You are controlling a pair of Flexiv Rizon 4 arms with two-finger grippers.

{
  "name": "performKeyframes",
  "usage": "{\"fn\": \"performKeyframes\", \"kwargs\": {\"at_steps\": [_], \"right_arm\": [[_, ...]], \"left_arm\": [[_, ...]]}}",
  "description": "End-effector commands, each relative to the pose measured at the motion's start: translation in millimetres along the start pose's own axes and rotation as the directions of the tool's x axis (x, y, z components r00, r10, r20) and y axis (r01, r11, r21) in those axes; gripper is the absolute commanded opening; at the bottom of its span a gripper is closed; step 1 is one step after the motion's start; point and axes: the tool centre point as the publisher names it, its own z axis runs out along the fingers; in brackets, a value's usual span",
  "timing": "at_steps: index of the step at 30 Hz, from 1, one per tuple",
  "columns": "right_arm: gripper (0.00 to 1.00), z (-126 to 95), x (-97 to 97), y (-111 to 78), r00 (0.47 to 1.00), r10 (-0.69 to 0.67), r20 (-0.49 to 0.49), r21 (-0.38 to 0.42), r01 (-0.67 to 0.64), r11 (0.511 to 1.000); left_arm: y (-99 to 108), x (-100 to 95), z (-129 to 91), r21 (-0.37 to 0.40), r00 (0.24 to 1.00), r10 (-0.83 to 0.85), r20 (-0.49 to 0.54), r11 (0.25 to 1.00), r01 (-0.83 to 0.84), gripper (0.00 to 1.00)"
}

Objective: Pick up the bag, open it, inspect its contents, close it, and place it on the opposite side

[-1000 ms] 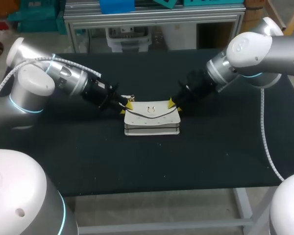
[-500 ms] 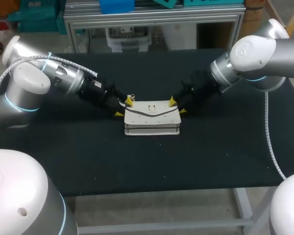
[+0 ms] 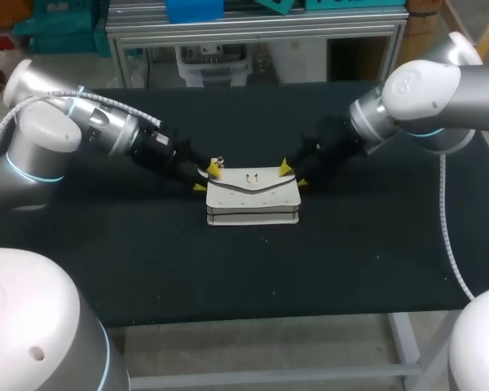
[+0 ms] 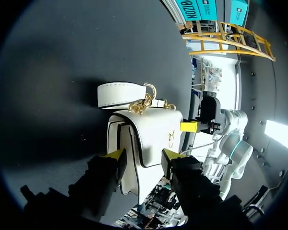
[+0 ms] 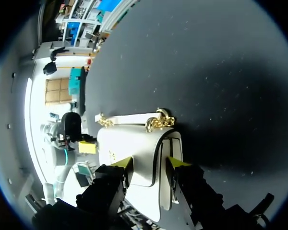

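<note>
Bag (image 3: 253,195) lying flat near mid-counter (image 3: 253,277), a gripper at each end.
Left gripper (image 3: 206,178) straddling the bag's left end, arm coming in from the bag's rear left. Right gripper (image 3: 293,175) straddling the bag's right end, arm coming in from the rear right. The two face each other across the bag. Left wrist view: bag's (image 4: 153,134) near end sits ahead of the gripper (image 4: 143,154), between its spread fingers, with the strap (image 4: 120,95) on the counter alongside the bag's rear edge and the chain (image 4: 141,103) joining them at that corner. Right wrist view: same arrangement at the bag's (image 5: 134,143) other end, gripper (image 5: 150,163) straddling it.
</note>
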Motion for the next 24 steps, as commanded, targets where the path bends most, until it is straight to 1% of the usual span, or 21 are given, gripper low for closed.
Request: {"fn": "performKeyframes", "kwargs": {"at_steps": [1, 2, 3, 4, 8, 11, 14, 16, 17, 18, 19, 20, 21, 22, 23, 24], "right_arm": [[0.43, 7.0, 1.9, 0.5, 1.000, 0.004, 0.013, -0.003, -0.004, 1.000], [0.40, 8.3, 2.5, 0.0, 1.000, 0.003, 0.021, -0.003, -0.003, 1.000], [0.23, 9.8, 2.1, -0.2, 1.000, 0.002, 0.028, 0.000, -0.002, 1.000], [0.00, 11.2, 0.6, -0.1, 0.999, 0.001, 0.040, 0.004, -0.001, 1.000], [0.00, 15.6, -8.6, -2.3, 0.999, 0.004, 0.042, 0.013, -0.005, 1.000], [0.00, 17.1, -15.7, -4.8, 0.998, 0.011, 0.057, 0.010, -0.012, 1.000], [0.00, 14.3, -20.0, -6.9, 0.998, 0.019, 0.054, 0.004, -0.019, 1.000], [0.00, 9.1, -20.4, -7.8, 0.999, 0.026, 0.042, -0.018, -0.025, 1.000], [0.28, 6.8, -20.1, -7.6, 0.999, 0.029, 0.036, -0.026, -0.028, 0.999], [0.44, 4.4, -19.5, -7.2, 0.999, 0.029, 0.032, -0.032, -0.028, 0.999], [0.47, 2.5, -18.9, -6.4, 0.999, 0.030, 0.031, -0.038, -0.028, 0.999], [0.47, 0.8, -18.2, -4.9, 0.999, 0.030, 0.029, -0.042, -0.029, 0.999], [0.47, -0.3, -17.5, -3.6, 0.999, 0.032, 0.027, -0.048, -0.031, 0.998], [0.45, -1.1, -16.5, -2.4, 0.999, 0.031, 0.025, -0.051, -0.030, 0.998], [0.37, -1.5, -15.6, -1.4, 0.999, 0.030, 0.025, -0.052, -0.029, 0.998], [0.18, -1.5, -14.4, -0.1, 0.999, 0.027, 0.025, -0.054, -0.025, 0.998]], "left_arm": [[-10.4, -3.9, 12.2, -0.019, 1.000, -0.010, 0.006, 1.000, 0.010, 0.33], [-11.3, -4.8, 14.3, -0.011, 1.000, -0.019, 0.024, 1.000, 0.020, 0.27], [-12.2, -5.9, 16.5, -0.007, 0.999, -0.025, 0.034, 1.000, 0.025, 0.05], [-13.2, -7.9, 17.8, -0.016, 0.999, -0.025, 0.034, 1.000, 0.026, 0.00], [-16.0, -18.3, 22.5, -0.012, 0.996, -0.051, 0.071, 0.999, 0.052, 0.00], [-16.7, -25.8, 25.1, -0.017, 0.995, -0.064, 0.080, 0.998, 0.065, 0.00], [-11.5, -25.8, 23.2, -0.025, 0.995, -0.061, 0.075, 0.998, 0.063, 0.00], [-8.3, -22.9, 20.2, -0.021, 0.996, -0.052, 0.067, 0.998, 0.054, 0.00], [-6.9, -21.3, 18.2, -0.021, 0.997, -0.046, 0.056, 0.999, 0.047, 0.13], [-5.7, -19.7, 16.4, -0.025, 0.998, -0.040, 0.042, 0.999, 0.041, 0.25], [-4.8, -18.0, 14.9, -0.025, 0.999, -0.035, 0.036, 0.999, 0.036, 0.40], [-4.7, -16.0, 13.7, -0.022, 0.999, -0.031, 0.032, 0.999, 0.032, 0.61], [-4.6, -14.6, 13.1, -0.022, 0.999, -0.028, 0.030, 0.999, 0.029, 0.66], [-5.4, -13.2, 12.9, -0.020, 0.999, -0.024, 0.029, 0.999, 0.025, 0.54], [-6.3, -12.1, 13.6, -0.016, 0.999, -0.022, 0.033, 1.000, 0.023, 0.27], [-7.8, -11.8, 14.7, -0.016, 0.999, -0.021, 0.036, 1.000, 0.022, 0.00]]}}
